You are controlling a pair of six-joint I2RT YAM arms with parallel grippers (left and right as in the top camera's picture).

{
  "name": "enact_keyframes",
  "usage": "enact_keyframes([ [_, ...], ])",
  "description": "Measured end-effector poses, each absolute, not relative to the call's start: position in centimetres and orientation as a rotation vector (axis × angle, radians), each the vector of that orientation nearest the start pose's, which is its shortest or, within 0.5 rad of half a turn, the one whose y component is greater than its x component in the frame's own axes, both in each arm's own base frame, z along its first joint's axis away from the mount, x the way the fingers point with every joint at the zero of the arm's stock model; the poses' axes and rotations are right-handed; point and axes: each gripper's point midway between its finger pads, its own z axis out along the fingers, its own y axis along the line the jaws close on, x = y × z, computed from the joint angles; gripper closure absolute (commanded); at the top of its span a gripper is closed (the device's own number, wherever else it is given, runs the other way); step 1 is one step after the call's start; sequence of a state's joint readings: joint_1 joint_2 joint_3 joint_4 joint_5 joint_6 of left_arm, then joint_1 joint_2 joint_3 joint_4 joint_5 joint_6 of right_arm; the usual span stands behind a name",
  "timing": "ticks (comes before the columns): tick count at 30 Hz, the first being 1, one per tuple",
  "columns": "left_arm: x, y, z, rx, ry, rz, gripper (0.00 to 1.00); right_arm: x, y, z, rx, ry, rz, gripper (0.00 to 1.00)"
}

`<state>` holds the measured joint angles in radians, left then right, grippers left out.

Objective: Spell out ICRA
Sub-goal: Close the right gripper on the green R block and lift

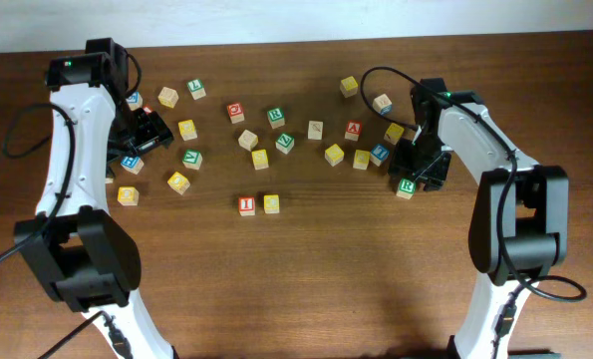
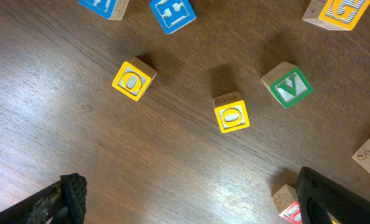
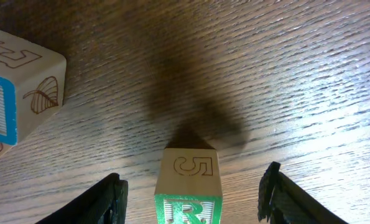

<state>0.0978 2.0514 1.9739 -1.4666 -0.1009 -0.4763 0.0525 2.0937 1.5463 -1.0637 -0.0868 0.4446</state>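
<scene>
The red I cube [image 1: 246, 205] and the yellow C cube [image 1: 271, 203] sit side by side on the wooden table [image 1: 326, 269], centre front. The red A cube [image 1: 353, 130] lies among scattered cubes further back. The green R cube [image 1: 406, 186] [image 3: 188, 186] rests on the table at the right. My right gripper [image 1: 417, 168] [image 3: 192, 186] straddles it, open, with a gap showing on each side of the cube. My left gripper [image 1: 142, 135] [image 2: 197, 208] hangs wide open over bare wood at the left, holding nothing.
Several other letter cubes are scattered across the back half of the table. Under the left wrist lie two yellow O cubes [image 2: 134, 79] [image 2: 231, 114] and a green V cube [image 2: 287, 85]. A blue-faced cube [image 3: 17, 93] sits left of the R cube.
</scene>
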Motion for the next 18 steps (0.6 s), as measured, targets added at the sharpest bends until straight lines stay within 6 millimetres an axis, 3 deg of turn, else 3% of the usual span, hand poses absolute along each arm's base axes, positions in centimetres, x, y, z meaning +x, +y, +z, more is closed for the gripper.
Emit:
enact_keyframes([
  [4,39.4,5.6,14.4,-0.878,2.966,0.146,0.01,37.7,3.4,1.2,0.628,3.143,0.114,0.39],
  [6,39.4,5.6,14.4,-0.878,2.966,0.146,0.01,36.9,3.4,0.6,0.634,3.162,0.103,0.45],
  [18,39.4,5.6,14.4,-0.878,2.965,0.145,0.01,36.6,3.7,0.7,0.622,3.180,0.135,0.49],
])
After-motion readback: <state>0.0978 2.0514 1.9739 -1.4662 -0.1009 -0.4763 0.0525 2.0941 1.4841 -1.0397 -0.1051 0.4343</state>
